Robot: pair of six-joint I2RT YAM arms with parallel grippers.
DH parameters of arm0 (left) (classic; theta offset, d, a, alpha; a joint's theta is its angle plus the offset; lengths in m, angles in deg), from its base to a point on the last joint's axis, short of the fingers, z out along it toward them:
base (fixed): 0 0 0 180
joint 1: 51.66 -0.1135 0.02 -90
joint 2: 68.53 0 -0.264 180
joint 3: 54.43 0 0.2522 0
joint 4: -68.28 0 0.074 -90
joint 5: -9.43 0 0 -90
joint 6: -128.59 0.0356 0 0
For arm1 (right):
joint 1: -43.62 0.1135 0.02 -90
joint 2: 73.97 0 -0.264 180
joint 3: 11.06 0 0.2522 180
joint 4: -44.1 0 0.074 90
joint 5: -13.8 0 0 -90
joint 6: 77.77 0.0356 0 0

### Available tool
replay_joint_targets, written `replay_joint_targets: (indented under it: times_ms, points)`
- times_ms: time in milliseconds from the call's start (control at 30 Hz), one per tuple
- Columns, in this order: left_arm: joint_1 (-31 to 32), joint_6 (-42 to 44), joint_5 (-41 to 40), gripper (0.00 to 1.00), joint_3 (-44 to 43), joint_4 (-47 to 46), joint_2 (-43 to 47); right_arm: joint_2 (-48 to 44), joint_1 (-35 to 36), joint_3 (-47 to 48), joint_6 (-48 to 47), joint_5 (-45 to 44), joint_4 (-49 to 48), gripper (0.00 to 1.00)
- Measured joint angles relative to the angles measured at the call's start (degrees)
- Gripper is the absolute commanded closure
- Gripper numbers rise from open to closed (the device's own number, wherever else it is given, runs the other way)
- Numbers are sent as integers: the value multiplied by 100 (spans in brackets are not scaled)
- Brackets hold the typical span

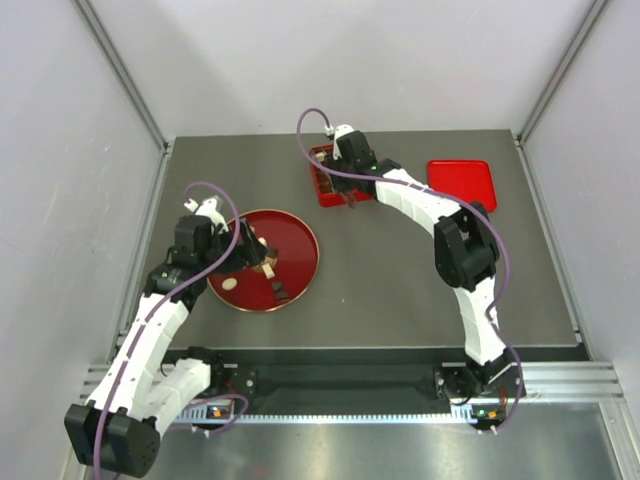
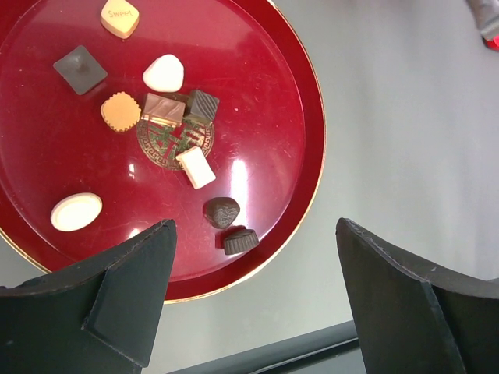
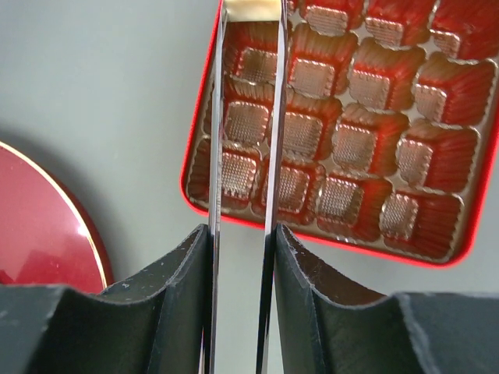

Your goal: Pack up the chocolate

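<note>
Several chocolates lie on a round red plate [image 2: 257, 117]: a tan square [image 2: 119, 17], a white oval [image 2: 76, 211], a white block [image 2: 196, 167], a dark heart [image 2: 222, 212] and a dark cup [image 2: 241, 241] among them. My left gripper [image 2: 257, 296] is open and empty, hovering over the plate. My right gripper [image 3: 242, 241] is shut on metal tongs [image 3: 216, 156]. The tongs' tips pinch a pale tan piece [image 3: 251, 9] over the left cups of the red box [image 3: 312, 232]. The cups I can see hold nothing.
The box's red lid [image 1: 462, 185] lies at the back right of the grey table. The plate [image 1: 295, 250] sits left of centre, with the box [image 1: 325, 180] behind it. A rail runs along the near edge.
</note>
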Motion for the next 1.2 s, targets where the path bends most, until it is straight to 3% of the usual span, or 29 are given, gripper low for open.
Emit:
replay_joint_targets:
  times_ms: [200,567,1200]
  points:
    - [103,0,-17,12,0,0,-44,133,-7,59,-42,15,-221,66]
    - [133,-4,-31,11,11,4,-138,369,-17,490,-232,-4,-337,56]
    - [133,-2,-175,11,11,9,-133,125,4,507,-389,-26,-144,57]
